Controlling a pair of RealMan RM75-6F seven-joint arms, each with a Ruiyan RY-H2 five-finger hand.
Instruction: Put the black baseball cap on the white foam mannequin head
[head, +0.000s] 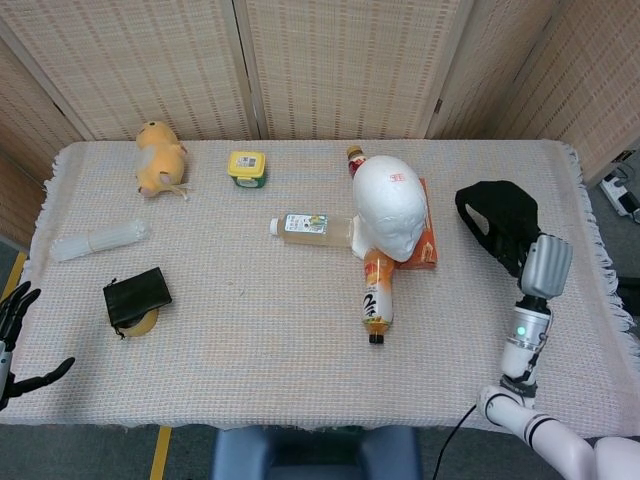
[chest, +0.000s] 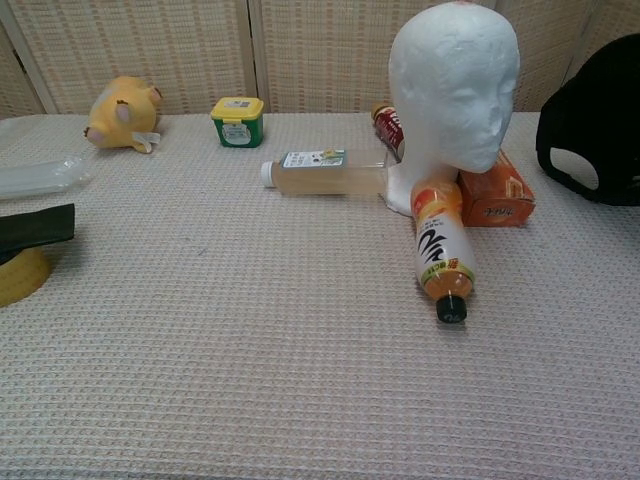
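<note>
- The right robot hand (head: 535, 262) is gripping the black cap (head: 497, 222) at the right side of the surface (head: 250, 330), holding it lifted off the cloth; in the chest view the cap (chest: 592, 120) is hanging in the air at the right edge of the frame, its back opening facing near.
- The cap is hanging to the right of the white foam head (head: 391, 207), apart from it, not touching.
- The foam head is standing upright in the middle of the surface, face turned toward the near edge, as the chest view (chest: 455, 85) is showing.
- An orange box (head: 430, 240) is lying just beside the head on its right, tucked partly under it.
- An orange-labelled bottle (head: 377, 293) is lying on its side in front of the head, black top pointing near.
- A clear bottle of pale drink (head: 310, 227) is lying on its side left of the head, white top pointing left.
- A small red-labelled bottle (head: 355, 159) is peeking out behind the head on the far side.
- The left robot hand (head: 12, 340) is showing at the near left edge, off the surface, fingers spread and holding nothing.
- Over on the left: a yellow plush toy (head: 159, 160) far, a clear plastic bag (head: 98, 240) below it, and a black wallet (head: 137, 296) resting on a roll of tape (head: 140, 324).
- A green tub with a yellow lid (head: 246, 168) is standing near the far edge.
</note>
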